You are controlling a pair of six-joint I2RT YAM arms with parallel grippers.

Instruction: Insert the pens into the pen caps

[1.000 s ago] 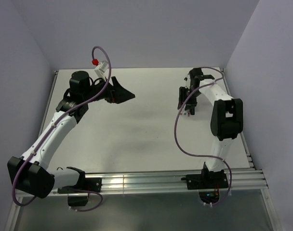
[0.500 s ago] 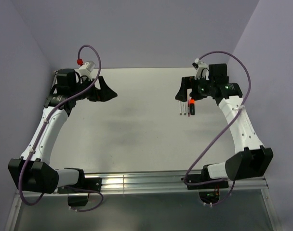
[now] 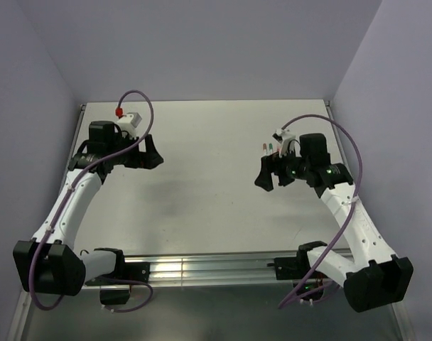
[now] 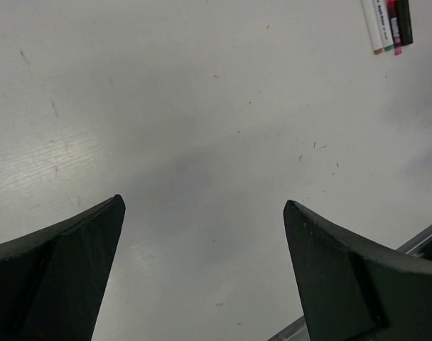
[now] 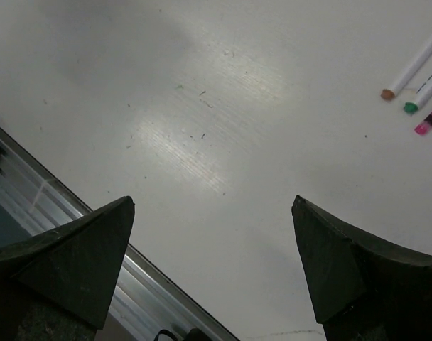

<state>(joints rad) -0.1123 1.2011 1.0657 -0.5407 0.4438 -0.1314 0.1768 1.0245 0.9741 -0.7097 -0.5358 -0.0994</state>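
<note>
The pens (image 3: 267, 148) are laid front-to-back, just past the right gripper (image 3: 269, 174). Both it and the left gripper (image 3: 152, 153) are spread wide, with nothing held.

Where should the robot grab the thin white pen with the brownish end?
Probably on its white barrel, from straight above. The thin white pen with the brownish end lies flat at the edge of the row, so one side is free; the green-ended white pen crowds the other.
</note>
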